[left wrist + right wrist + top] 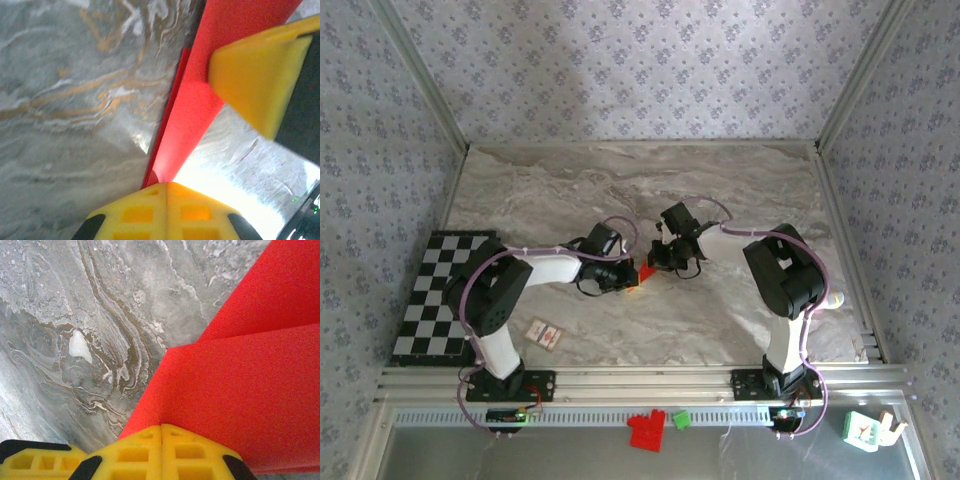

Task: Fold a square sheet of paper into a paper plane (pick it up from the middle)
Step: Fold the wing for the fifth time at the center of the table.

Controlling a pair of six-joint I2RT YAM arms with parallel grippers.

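Observation:
The square sheet of paper, bright red and folded into angular layers, lies between both grippers on the middle of the marble table. My left gripper comes in from the left. Its yellow jaws are shut on the narrow lower end of the paper. My right gripper meets it from the right, shut on a corner of the creased paper. The right gripper's yellow finger presses the paper in the left wrist view. A fingertip of the left gripper shows in the right wrist view.
A black-and-white checkered mat lies at the left edge. A small white card with a red mark rests near the left arm's base. A red toy-brick block, a green block and a white-green item sit below the front rail.

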